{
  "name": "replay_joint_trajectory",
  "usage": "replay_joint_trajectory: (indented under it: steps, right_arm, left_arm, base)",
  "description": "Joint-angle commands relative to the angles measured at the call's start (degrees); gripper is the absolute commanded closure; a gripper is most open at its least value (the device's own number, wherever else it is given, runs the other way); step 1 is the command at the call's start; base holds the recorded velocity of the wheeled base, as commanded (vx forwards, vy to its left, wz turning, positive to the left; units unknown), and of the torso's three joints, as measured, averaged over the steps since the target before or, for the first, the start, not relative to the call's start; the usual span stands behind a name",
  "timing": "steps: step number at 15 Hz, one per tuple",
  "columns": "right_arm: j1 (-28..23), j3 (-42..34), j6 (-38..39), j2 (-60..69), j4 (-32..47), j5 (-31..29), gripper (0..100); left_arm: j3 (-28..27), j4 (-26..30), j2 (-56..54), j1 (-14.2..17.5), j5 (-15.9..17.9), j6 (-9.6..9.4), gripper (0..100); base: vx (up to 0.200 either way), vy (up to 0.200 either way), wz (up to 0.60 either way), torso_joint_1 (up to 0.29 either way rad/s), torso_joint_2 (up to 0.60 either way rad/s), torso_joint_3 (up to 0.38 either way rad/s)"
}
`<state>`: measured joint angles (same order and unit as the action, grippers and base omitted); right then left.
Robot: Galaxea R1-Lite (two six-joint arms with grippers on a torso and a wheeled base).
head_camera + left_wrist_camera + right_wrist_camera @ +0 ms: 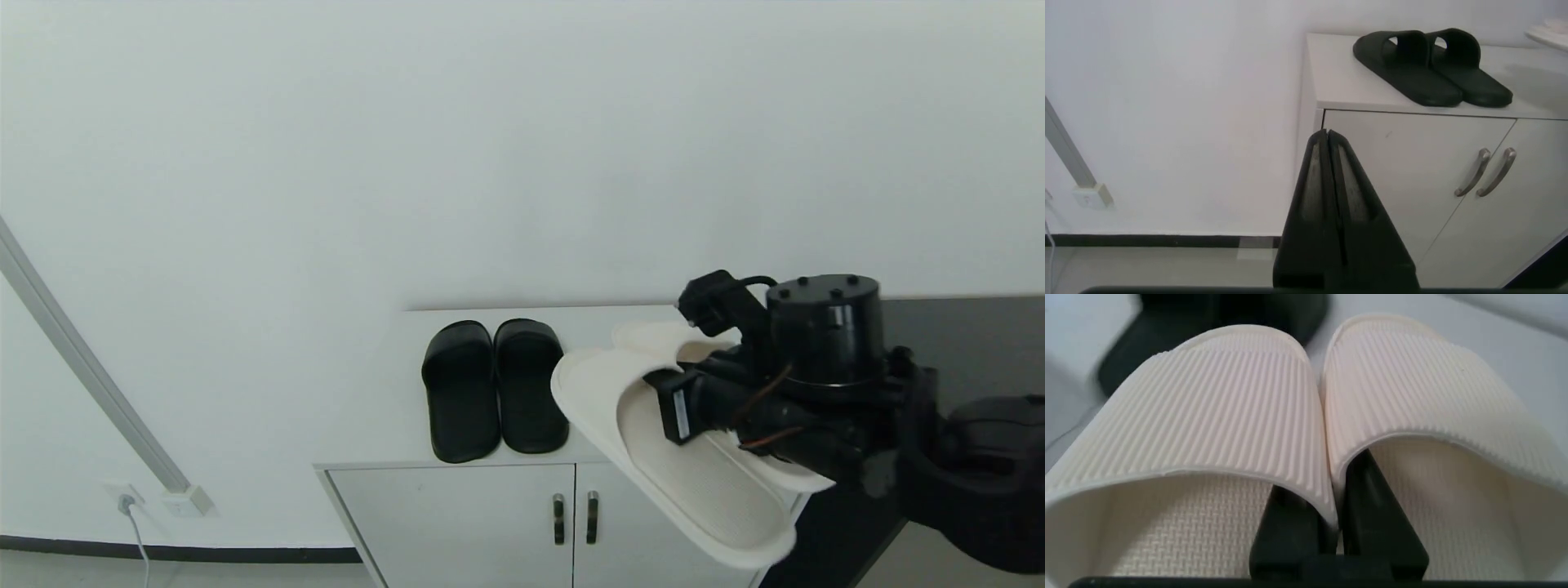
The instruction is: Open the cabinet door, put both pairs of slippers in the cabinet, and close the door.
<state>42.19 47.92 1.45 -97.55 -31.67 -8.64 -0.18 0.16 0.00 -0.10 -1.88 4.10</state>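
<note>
White slippers [702, 490]: we see the pair lifted and tilted over the right end of the cabinet top [392, 408], side by side, toes toward the wall.
Right gripper [1333, 531]: closed on the pair, one finger under each strap, pinching the two inner walls together.
Black slippers [494, 384]: the pair lies flat on the cabinet top, touching each other, just left of the white pair.
Cabinet doors [457, 523]: both closed, with the two handles [558, 518] side by side at the middle seam.
Left gripper [1328, 151]: fingers pressed together, holding nothing, low by the cabinet's left front corner.
Progress: we judge the task barely begun. One pair is in hand, but no door is open and nothing is inside.
Left to do: open a door, stow both pairs, close it.
In the way: the closed doors.
Around: a wall socket [122, 496], a slanted wall conduit [82, 359] and a dark counter [963, 327] to the right.
</note>
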Motion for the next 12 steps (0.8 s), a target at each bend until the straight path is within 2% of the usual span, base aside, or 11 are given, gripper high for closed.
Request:
replay_joint_trajectory:
  steps: [1, 3, 11, 12]
  right_arm:
    - [1.14, -8.72, -0.75, 10.80, 0.12, 8.38, 100]
    - [1.67, -12.41, -0.92, 13.35, 0.03, 12.77, 100]
    - [3.34, -14.26, -1.01, 13.09, -0.06, 13.30, 100]
    - [3.34, -14.35, -1.10, 13.00, 0.12, 13.30, 100]
  left_arm:
    - [0.01, 0.02, 0.09, 0.01, -0.06, 0.03, 100]
    - [0.01, 0.02, 0.09, 0.01, -0.14, 0.12, 100]
    - [0.01, 0.02, 0.09, 0.01, -0.06, 0.39, 100]
    - [0.01, 0.02, 0.09, 0.01, 0.03, 0.39, 100]
  base:
    - [0.000, 0.000, 0.00, 0.000, 0.00, 0.000]
    - [0.000, 0.000, 0.00, 0.000, 0.00, 0.000]
    - [0.000, 0.000, 0.00, 0.000, 0.00, 0.000]
    - [-0.200, 0.000, 0.00, 0.002, 0.00, 0.002]
